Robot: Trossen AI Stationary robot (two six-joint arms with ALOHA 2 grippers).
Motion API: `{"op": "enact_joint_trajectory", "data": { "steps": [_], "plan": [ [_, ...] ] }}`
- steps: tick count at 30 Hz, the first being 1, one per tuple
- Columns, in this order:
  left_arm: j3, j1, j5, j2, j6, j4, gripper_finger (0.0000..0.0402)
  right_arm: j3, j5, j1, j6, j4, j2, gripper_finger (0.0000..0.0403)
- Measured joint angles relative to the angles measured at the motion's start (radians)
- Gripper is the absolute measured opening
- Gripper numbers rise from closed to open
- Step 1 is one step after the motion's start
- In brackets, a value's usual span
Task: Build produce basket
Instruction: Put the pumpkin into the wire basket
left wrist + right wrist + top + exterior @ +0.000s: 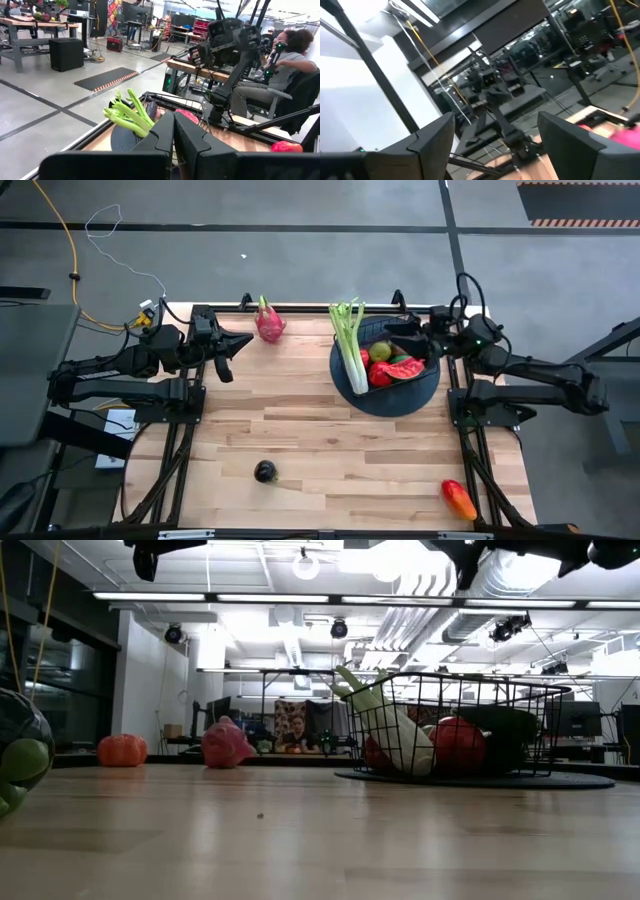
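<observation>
At the near edge of the table (330, 440), a red-orange mango (458, 498) lies toward the right corner, and a dark round fruit (264, 471) sits alone left of centre, well apart from everything else. Farther back and to the right, the basket (420, 338) rests on a dark round mat (400, 398). A green celery stalk (350, 340) leans over the basket's left side, leafy end pointing away; beside it inside lie a green round fruit (381, 351), red fruit and a watermelon slice (405, 367). In the low view the basket's wire walls (455, 725) show the produce piled within. At the far edge, left of the basket, the pink dragon fruit (269, 325) lies on the bare wood. The left gripper (240, 340) hangs over the far left of the table, near the dragon fruit, its fingers (170, 135) pressed together and empty. The right gripper (405, 330) hovers over the basket's far right corner, its fingers (437, 137) spread apart with nothing between them.
</observation>
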Motion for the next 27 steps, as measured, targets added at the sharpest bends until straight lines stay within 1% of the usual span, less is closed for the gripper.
{"op": "enact_joint_trajectory", "data": {
  "steps": [8,9,12,14,15,19,20,24,27],
  "plan": [
    [0.0,0.0,0.018,0.0,0.009,0.026,0.0001,0.015,-0.001,0.026,-0.006,-0.015,0.016,0.0275],
    [0.0,0.0,0.02,0.0,0.014,0.03,0.0,0.015,-0.01,0.026,-0.007,-0.017,0.022,0.0275],
    [0.0,0.0,0.021,0.0,0.016,0.032,0.0001,0.015,-0.095,0.026,-0.067,-0.026,0.032,0.0275],
    [0.0,0.0,0.02,0.0,0.016,0.032,0.0001,0.015,-0.107,0.028,-0.113,-0.029,0.032,0.0275],
    [0.0,0.0,0.02,0.0,0.015,0.032,0.0,0.015,-0.097,0.027,-0.113,-0.029,0.032,0.0275],
    [0.0,0.0,0.02,0.0,0.015,0.032,0.0001,0.015,-0.001,0.027,-0.095,-0.029,0.032,0.0275],
    [0.0,0.0,0.02,0.0,0.013,0.032,0.0001,0.015,0.008,0.026,-0.11,-0.031,0.032,0.0275],
    [0.0,0.0,0.021,0.0,0.0,0.031,0.0001,0.015,0.017,0.038,-0.258,-0.097,0.031,0.0275],
    [0.0,0.0,0.034,0.0,0.0,0.031,0.0001,0.032,0.081,0.087,-0.438,-0.211,0.03,0.0275]
  ]
}}
